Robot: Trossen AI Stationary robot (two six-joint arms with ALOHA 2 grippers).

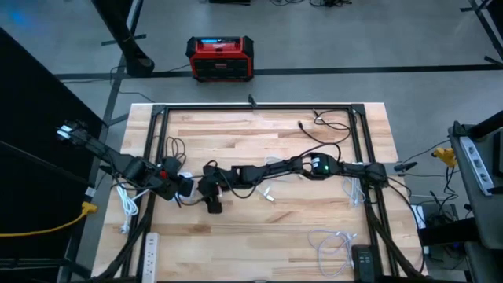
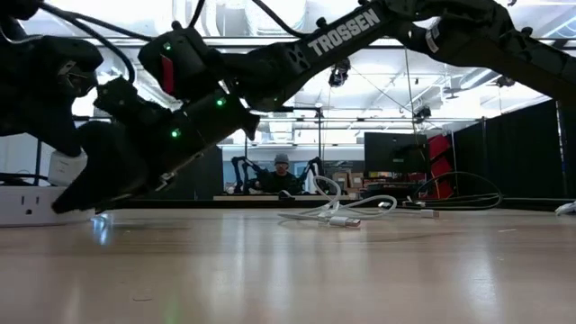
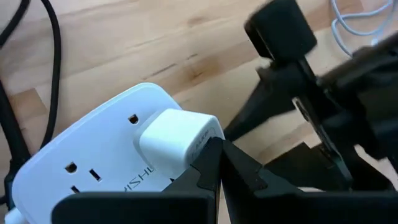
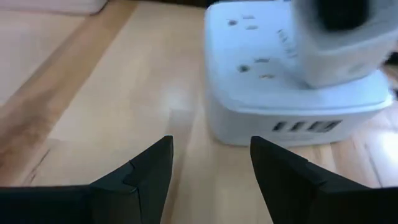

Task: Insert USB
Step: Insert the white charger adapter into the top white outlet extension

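Note:
A white power cube point(image 3: 81, 168) point(image 1: 185, 187) lies on the wooden table at the left, with a white charger block point(image 3: 177, 137) plugged into its top face. The row of USB ports point(image 4: 305, 126) on its side faces my right gripper point(image 4: 211, 165). That gripper is open, with nothing between its fingers, just short of the cube point(image 1: 203, 189). My left gripper point(image 3: 219, 163) point(image 1: 174, 187) is shut, right beside the charger block. A white USB cable point(image 2: 337, 219) point(image 1: 267, 195) lies loose on the table near the middle. My left gripper's shut fingertips point(image 3: 211, 152) are at the top end of the charger block point(image 3: 196, 146), well above the cube's top face. They come from above, slanting down. They do not bear on the cube. The cube sits flat on the table.
Black cables point(image 3: 43, 56) run past the cube on the left. A long white power strip point(image 1: 149, 250) lies at the near left edge. More white cable point(image 1: 330, 242) and a black device point(image 1: 363, 259) lie near right. A black frame point(image 1: 251, 108) borders the table.

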